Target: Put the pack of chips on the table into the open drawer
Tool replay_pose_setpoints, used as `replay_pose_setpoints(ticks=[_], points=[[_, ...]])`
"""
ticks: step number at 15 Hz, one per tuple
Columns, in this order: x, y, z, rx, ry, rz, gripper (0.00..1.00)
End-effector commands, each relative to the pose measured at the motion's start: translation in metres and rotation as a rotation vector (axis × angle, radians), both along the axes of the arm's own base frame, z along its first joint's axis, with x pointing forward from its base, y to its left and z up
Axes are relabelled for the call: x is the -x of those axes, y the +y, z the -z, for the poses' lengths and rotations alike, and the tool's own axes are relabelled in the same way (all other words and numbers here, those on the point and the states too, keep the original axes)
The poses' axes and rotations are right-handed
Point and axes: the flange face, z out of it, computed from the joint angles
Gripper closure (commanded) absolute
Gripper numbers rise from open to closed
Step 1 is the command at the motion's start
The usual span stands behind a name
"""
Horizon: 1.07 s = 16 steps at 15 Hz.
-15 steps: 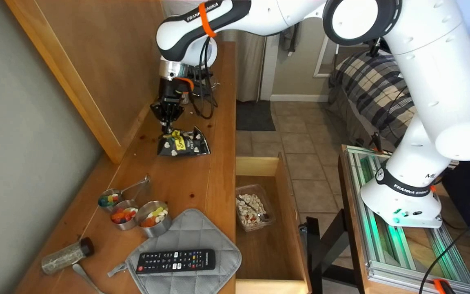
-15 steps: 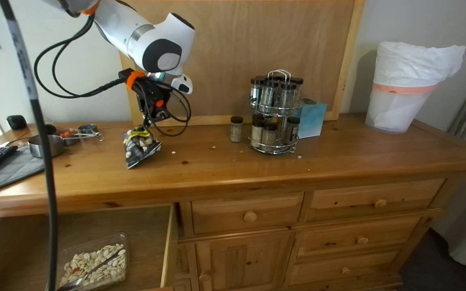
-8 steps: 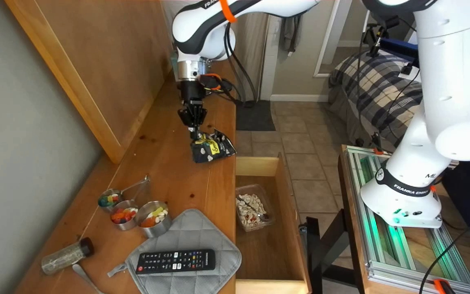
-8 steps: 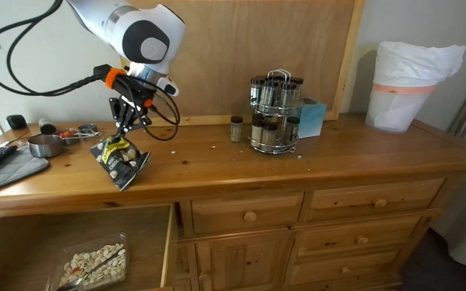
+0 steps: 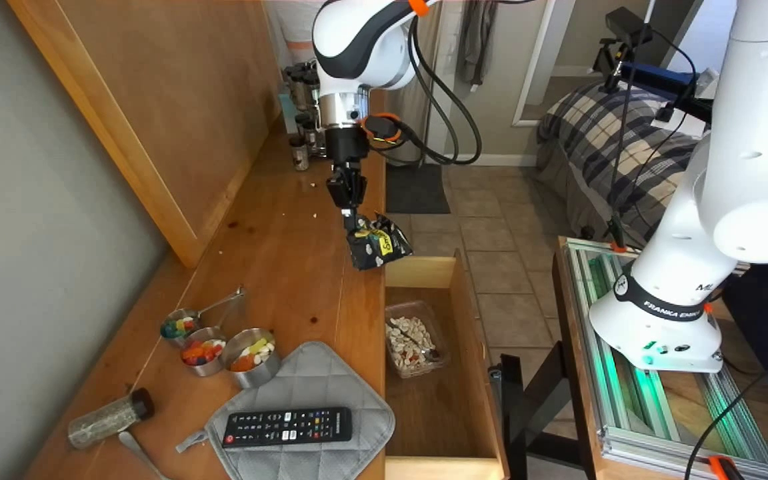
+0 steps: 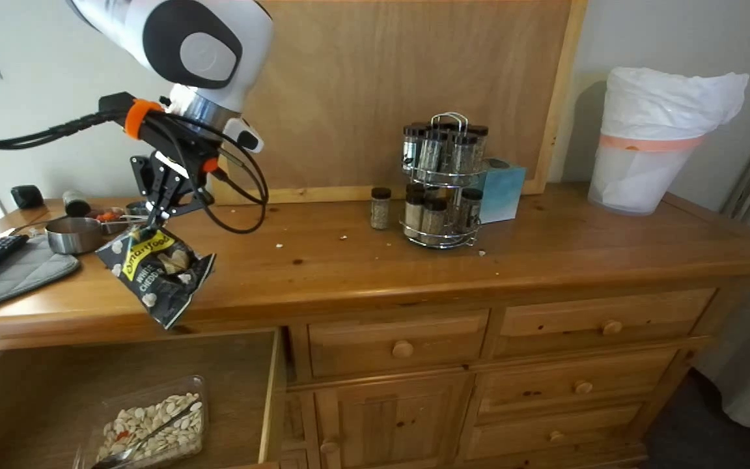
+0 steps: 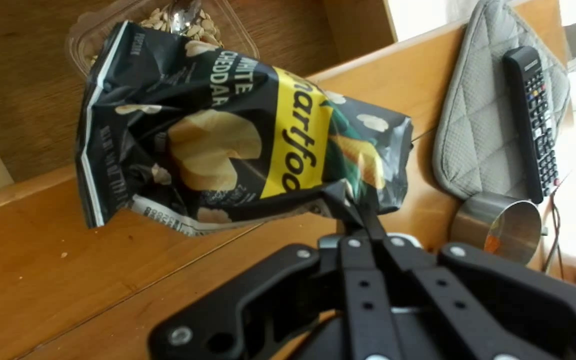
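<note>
All but closed at the gripper (image 7: 365, 221), pinching one end of the pack of chips (image 7: 213, 145). Hanging aslant below that grip, apparently across the front edge of the table (image 6: 349, 280), higher than the open drawer (image 6: 275, 391) from the gripper toward the robot base (image 5: 657, 333).

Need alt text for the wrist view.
A pincer grips a black-and-yellow pack of chips; beyond it, a wooden countertop and an open drawer holding a clear tub of seeds. At right, a remote lies on a gray quilted pad, a metal cup nearby.
</note>
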Motion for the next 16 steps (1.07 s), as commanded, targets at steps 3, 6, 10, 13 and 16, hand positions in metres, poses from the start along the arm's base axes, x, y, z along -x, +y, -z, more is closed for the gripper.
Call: replay_pose_setpoints(ticks=[3,6,10,13,16], points=[[0.003,-0.001,-0.001,-0.001,0.001,-0.002,0.98],[0.004,0.007,0.004,0.001,-0.002,-0.020,0.98],[0.017,0.051,0.025,0.005,0.003,-0.113,0.99],[0.039,0.093,0.049,-0.010,0.034,-0.158,1.00],[0.065,0.128,0.078,-0.013,0.080,-0.169,0.99]])
